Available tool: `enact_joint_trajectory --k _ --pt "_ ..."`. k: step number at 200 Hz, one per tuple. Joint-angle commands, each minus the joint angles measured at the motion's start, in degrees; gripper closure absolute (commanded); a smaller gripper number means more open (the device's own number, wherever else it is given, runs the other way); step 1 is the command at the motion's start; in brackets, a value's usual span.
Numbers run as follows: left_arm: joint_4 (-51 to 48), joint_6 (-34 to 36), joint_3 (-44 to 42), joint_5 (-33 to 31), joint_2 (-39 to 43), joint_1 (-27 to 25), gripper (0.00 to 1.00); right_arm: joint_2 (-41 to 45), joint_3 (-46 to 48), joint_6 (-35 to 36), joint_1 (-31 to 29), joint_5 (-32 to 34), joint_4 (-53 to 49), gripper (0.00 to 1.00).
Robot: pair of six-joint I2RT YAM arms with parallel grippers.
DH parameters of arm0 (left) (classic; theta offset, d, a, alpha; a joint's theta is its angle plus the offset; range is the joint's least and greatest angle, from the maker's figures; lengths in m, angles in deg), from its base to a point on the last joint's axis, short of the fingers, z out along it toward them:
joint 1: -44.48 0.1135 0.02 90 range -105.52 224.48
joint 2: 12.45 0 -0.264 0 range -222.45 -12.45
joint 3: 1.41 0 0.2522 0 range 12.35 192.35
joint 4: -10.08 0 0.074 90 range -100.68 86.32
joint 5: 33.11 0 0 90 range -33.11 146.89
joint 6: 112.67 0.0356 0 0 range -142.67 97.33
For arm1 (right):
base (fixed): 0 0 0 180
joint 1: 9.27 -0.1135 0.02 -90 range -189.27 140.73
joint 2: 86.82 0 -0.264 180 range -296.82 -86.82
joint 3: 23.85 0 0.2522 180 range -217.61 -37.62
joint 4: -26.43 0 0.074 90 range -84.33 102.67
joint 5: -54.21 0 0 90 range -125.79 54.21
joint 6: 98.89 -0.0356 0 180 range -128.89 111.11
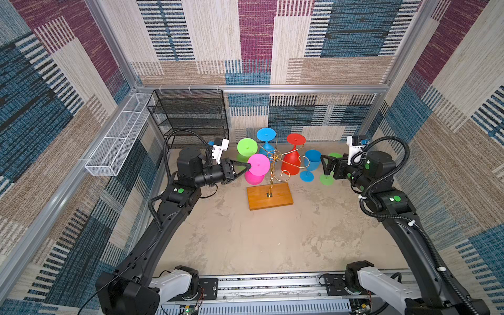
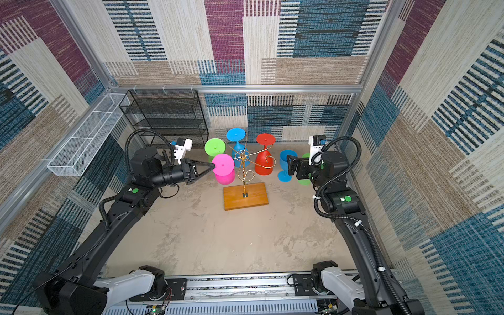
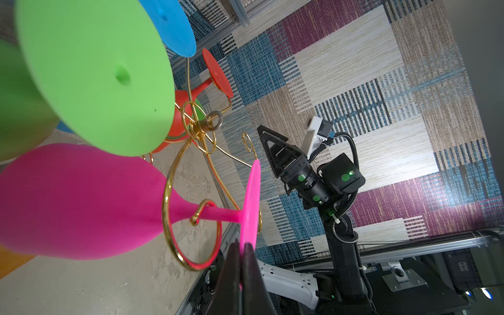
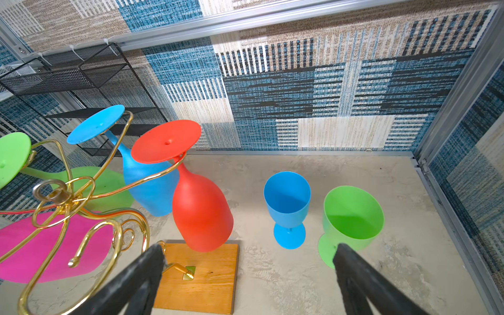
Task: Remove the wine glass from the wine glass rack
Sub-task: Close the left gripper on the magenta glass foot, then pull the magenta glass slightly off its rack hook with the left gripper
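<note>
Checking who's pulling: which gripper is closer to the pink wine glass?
Left. The left gripper is shut on the foot rim of the pink wine glass; the right gripper is open on the other side of the wine glass rack.

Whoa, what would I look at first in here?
Probably the gold wine glass rack toward the back of the table, with a pink glass, green glass, blue glass and red glass hanging upside down. The left gripper, jaws shut, pinches the pink glass's foot.

Patchwork carpet walls (image 1: 272, 41), mottled beige floor (image 1: 245, 240)
</note>
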Motion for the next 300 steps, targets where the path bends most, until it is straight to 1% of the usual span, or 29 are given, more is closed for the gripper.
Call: enact_joint_trajectory --k 1,25,68,95,111,160,231,300 --pt "0.7 0.3 1.0 0.2 0.8 -0.1 1.0 -0.2 -0.4 -0.5 -0.1 -0.7 2.1 0.01" --pt "-3.2 2.6 1.4 -0.8 2.2 0.0 1.0 -0.2 -0.4 -0.5 0.0 -1.0 2.3 0.01" --pt "-5.6 3.2 0.4 -1.7 4.2 0.0 1.0 -0.3 -0.4 -0.5 -0.1 -1.3 2.5 0.01" --pt "-10.3 6.1 1.1 -3.9 5.4 0.3 1.0 -0.2 -0.3 -0.5 -0.1 -1.4 2.5 0.01" --pt "-11.4 6.8 1.1 -5.0 6.3 0.7 1.0 -0.2 -0.3 -0.6 0.0 -1.7 2.4 0.01" --pt "-7.1 4.8 0.9 -5.9 6.8 1.8 1.0 0.1 -0.3 -0.9 -0.2 -1.9 2.4 0.01" --pt "-1.0 1.8 1.6 -4.3 3.1 1.8 1.0 0.6 -0.3 -1.1 -0.2 -1.9 2.4 0.01" --pt "-0.4 1.5 3.1 -2.1 1.3 1.3 1.0 0.4 0.0 -1.1 -0.2 -1.9 2.7 0.01"
